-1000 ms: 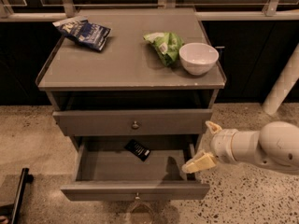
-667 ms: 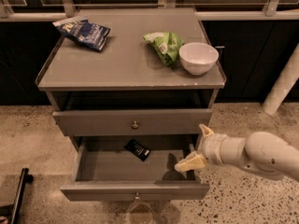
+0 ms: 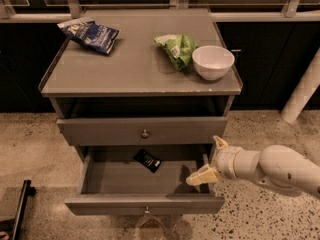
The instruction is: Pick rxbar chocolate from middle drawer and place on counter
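The rxbar chocolate (image 3: 148, 160), a small black wrapper with white print, lies tilted at the back of the open middle drawer (image 3: 145, 204). My gripper (image 3: 210, 159) is open and empty above the drawer's right end, to the right of the bar and apart from it. One cream finger (image 3: 201, 176) points down-left over the drawer floor; the other (image 3: 219, 142) points up near the drawer front above. The grey counter (image 3: 130, 66) tops the cabinet.
On the counter lie a blue crinkled bag (image 3: 90, 34) at the back left, a green crinkled bag (image 3: 176, 49) and a white bowl (image 3: 213, 62) at the right. The closed upper drawer front (image 3: 144, 131) overhangs the open drawer. A white post (image 3: 305, 91) stands at right.
My arm and gripper have shifted left, toward the drawer's inside. The bar has not moved.
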`<state>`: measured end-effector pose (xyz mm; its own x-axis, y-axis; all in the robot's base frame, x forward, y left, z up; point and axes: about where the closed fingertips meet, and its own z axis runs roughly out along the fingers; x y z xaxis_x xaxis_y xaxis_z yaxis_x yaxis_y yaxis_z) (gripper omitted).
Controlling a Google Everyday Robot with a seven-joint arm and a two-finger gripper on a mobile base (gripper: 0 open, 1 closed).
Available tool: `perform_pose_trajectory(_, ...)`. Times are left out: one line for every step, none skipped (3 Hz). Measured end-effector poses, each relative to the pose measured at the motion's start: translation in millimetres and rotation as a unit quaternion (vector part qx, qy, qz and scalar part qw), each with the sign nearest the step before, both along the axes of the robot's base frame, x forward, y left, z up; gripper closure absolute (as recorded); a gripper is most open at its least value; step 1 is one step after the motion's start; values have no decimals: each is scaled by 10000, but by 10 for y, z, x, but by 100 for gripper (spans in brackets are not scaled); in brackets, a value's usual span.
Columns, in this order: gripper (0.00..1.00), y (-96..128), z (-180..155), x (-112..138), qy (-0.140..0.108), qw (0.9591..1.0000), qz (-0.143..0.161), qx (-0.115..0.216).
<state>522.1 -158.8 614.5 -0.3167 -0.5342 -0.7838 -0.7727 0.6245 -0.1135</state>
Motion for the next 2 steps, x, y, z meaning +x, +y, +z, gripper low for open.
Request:
perform_pose_trajectory(0, 154, -291, 43, -27, 9999, -71, 145)
perform_pose_trajectory(0, 405, -849, 144, 177, 9990, -41, 398)
